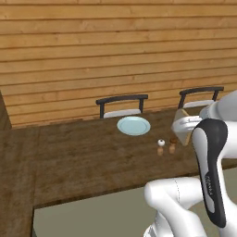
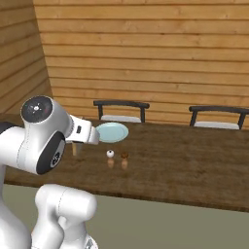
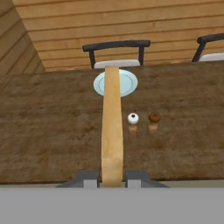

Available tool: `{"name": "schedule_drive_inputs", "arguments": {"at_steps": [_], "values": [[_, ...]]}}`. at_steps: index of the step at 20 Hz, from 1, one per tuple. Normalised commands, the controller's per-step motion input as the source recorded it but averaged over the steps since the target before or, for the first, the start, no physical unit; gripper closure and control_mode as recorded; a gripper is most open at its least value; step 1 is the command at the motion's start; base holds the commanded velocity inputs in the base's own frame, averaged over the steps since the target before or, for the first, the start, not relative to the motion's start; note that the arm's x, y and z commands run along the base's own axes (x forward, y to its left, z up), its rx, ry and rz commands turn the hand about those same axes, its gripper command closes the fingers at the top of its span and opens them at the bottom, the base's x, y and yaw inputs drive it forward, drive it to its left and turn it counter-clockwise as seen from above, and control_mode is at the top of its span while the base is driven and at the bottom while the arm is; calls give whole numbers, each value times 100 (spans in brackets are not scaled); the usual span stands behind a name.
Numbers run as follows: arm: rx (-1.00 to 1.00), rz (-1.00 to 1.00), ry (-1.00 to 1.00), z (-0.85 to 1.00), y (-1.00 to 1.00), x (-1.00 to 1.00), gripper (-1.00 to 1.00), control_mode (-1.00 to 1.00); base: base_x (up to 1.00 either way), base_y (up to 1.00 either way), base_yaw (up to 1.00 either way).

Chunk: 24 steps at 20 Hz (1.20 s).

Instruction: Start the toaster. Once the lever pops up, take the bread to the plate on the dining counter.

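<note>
Both dark fingertips [image 3: 89,178] of the two-finger gripper [image 3: 112,178] pinch the near edge of the thin light-tan bread slice [image 3: 112,131], which stands edge-on between them and reaches forward over the near edge of the long dark-brown wood-grain dining counter [image 3: 52,131]. My judgement: a hold on one edge only lets the slice sag or twist free if the arm swings fast, and it would drop short on bare wood. A little short of mid-counter stand a small white-topped shaker [image 3: 133,118] and a brown-topped shaker [image 3: 154,117], just right of the slice's line; a drifting or low carry could knock them over. Nearer the far edge lies the round, flat pale-blue plate [image 3: 127,83], little wider than the bread, so an off-centre release may overhang its rim. Beyond are two black-backed chairs [image 3: 116,46]
</note>
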Motion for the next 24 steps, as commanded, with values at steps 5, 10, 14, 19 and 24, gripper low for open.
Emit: {"name": "schedule_drive_inputs", "arguments": {"at_steps": [5, 10, 14, 19, 24], "values": [[0, 0, 0, 0, 0, 0, 100, 100, 0, 0, 0], [0, 0, 0, 0, 0, 0, 100, 100, 0, 0, 0], [0, 5, 0, 0, 0, 52, 100, -100, 0, 0, 0], [0, 11, 14, 0, 0, 100, 100, -100, 0, 0, 0], [-2, 11, 20, -2, 5, 100, 100, -100, 0, 0, 0]]}}
